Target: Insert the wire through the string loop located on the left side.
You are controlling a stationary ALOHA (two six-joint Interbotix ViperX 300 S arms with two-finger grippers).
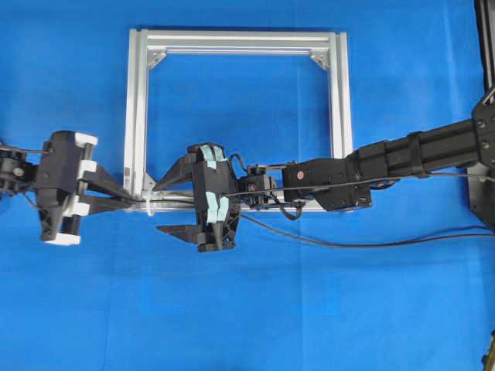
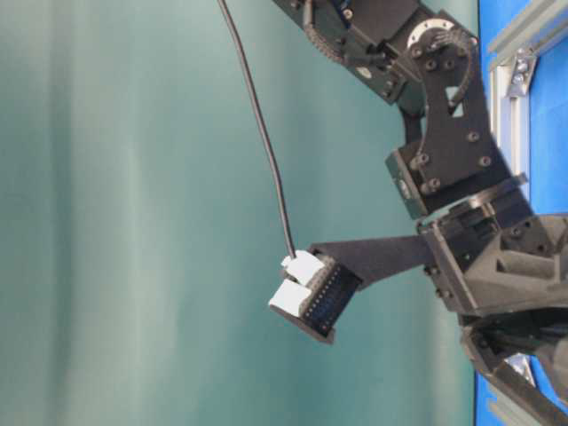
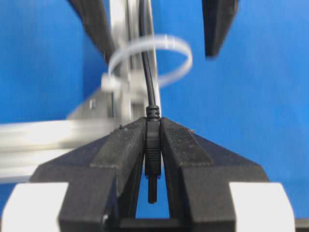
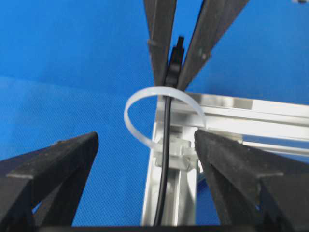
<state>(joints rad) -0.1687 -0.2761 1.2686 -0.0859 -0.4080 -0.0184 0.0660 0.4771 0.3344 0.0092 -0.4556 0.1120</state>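
The black wire passes through the whitish string loop, which is tied at the near left corner of the silver frame. My left gripper is shut on the wire's plug on the left side of the loop. In the right wrist view the wire runs up through the loop to the left gripper's fingers. My right gripper is open, one finger on each side of the loop, holding nothing. In the overhead view the left gripper and the right gripper face each other at that corner.
The slack wire trails right across the blue cloth toward the table's right edge. The right arm lies over the frame's near bar. The frame's corner bracket sits at the far left.
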